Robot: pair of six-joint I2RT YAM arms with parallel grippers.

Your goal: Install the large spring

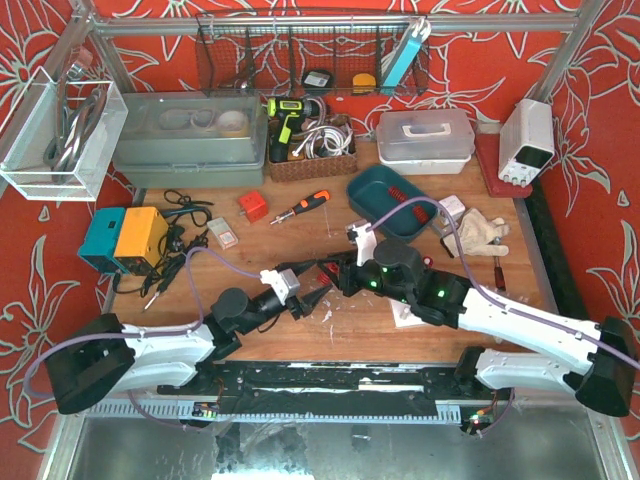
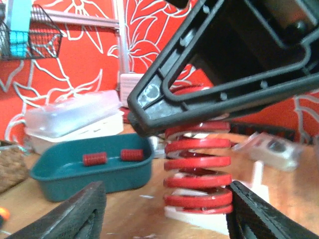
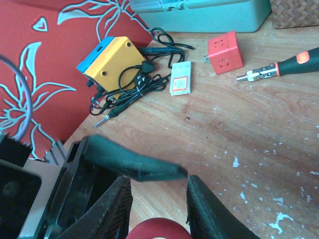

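Large spring: top coils hidden behind black body of right pincer in left wrist view. In right wrist view only a red sliver, cut by bottom edge. From above, mostly covered by both arms. Right pincer gripping coils or merely flanking them: not readable.
Left pincer fingers: cut off at bottom edge.
White base under spring: partly masked.
Clear packet behind: blurred, contents illegible.
Screwdriver: handle cropped at right edge.
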